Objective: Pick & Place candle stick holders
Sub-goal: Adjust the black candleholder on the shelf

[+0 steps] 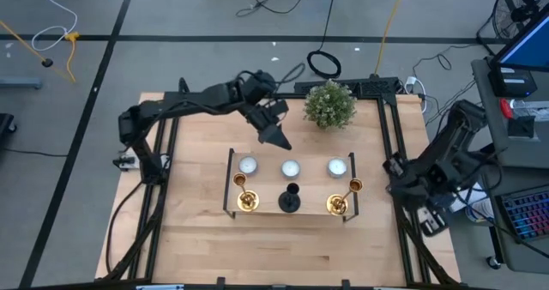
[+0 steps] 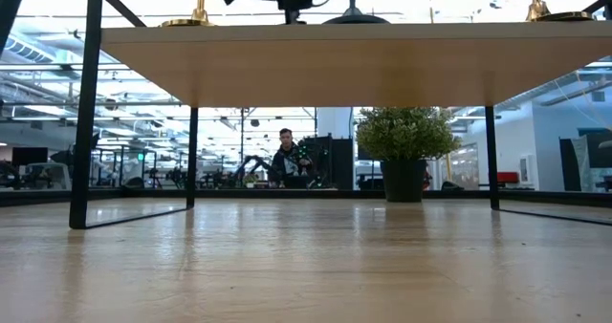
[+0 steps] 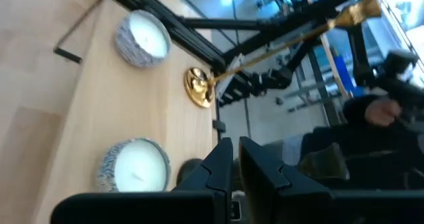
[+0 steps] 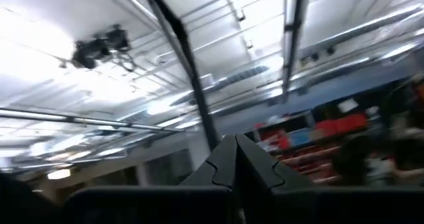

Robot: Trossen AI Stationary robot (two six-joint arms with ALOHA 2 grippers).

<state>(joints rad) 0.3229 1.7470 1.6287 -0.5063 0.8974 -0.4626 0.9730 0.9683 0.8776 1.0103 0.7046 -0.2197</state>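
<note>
1. On the wooden stand [image 1: 257, 211] I see two gold candlesticks [image 1: 244, 196] [image 1: 341, 198] flanking the black holder [image 1: 291, 201], in front of three white candles [image 1: 290, 169].
2. My left gripper [image 1: 279, 137] hovers beyond the candles, fingers nearly together, gripping nothing.
3. My right gripper [image 4: 233, 159] moves high above the table's right edge, fingers closed and empty.
4. I judge the gold pieces stiff, slippery and top-heavy; I would pinch the slim stem [image 3: 265, 50] low, near the base.

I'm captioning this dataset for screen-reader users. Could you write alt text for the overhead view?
Seen from above, a wooden stand on a table holds three white candles in a row, with two gold candlesticks flanking a black candlestick along its front edge. The left gripper, shut and empty, hovers beside the stand's back left; the right arm moves above the table's right edge, and a potted plant sits behind.
</note>
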